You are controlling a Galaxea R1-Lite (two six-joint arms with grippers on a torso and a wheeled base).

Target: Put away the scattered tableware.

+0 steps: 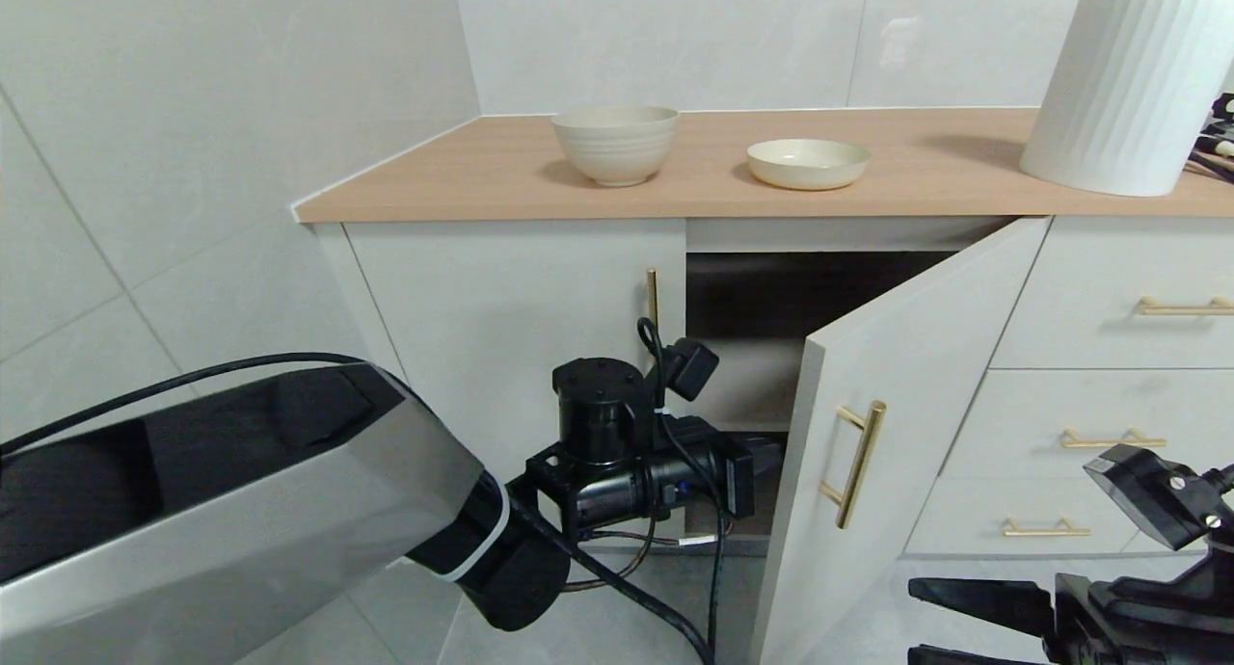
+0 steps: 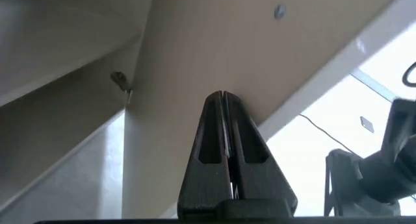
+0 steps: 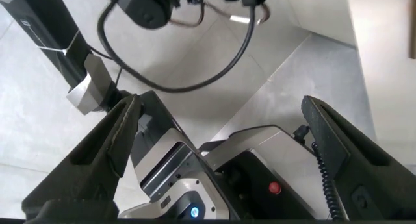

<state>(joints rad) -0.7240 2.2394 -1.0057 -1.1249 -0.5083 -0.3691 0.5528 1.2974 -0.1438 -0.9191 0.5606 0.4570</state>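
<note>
Cream ribbed bowl [image 1: 615,143], cream dish [image 1: 808,162], tan woodgrain counter [image 1: 463,178], gold handle [image 1: 856,465].

Cabinet door [image 1: 868,434] hangs half open and narrows the cabinet opening [image 1: 800,294] from the right. The left end effector [image 2: 222,95], fingers pressed together, sits in that gap. On the table [image 1: 463,178] there's a passable gap between bowl [image 1: 615,143] and shallow dish [image 1: 808,162]. A ribbed white container [image 1: 1128,87] blocks the right end.

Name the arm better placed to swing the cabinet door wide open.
Left, probably: the left gripper, shut, sits at the cabinet opening just behind the door. The right gripper, open, hangs low outside it.
</note>
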